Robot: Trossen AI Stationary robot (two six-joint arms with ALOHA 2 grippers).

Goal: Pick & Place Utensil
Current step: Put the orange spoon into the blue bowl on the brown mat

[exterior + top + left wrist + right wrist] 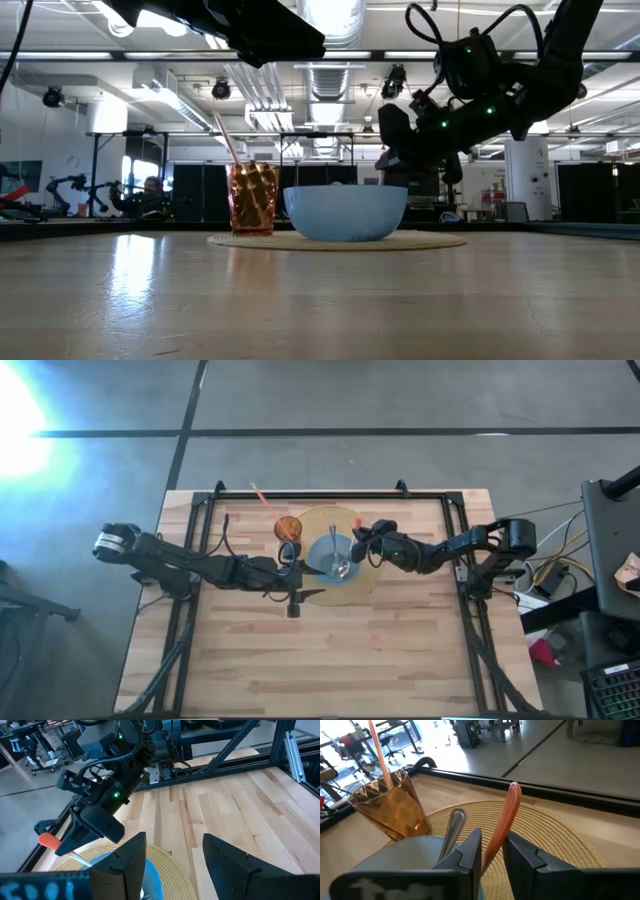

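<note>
Pinching a slim orange-handled utensil [504,822], the right gripper [492,851] hangs over the bowl's right rim, centre of the high view. Its dark angular fingers press the smooth, curved handle between them. Just below sits the rounded light-blue bowl [346,213] holding a shiny metal spoon [452,827], on a round woven straw placemat [555,840]. Beside it, left, stands a faceted amber glass [392,807] with an orange straw [376,747]. Half open, the left gripper [172,865] hovers at the bowl's lower-left edge over the pale wooden table [400,650].
</note>
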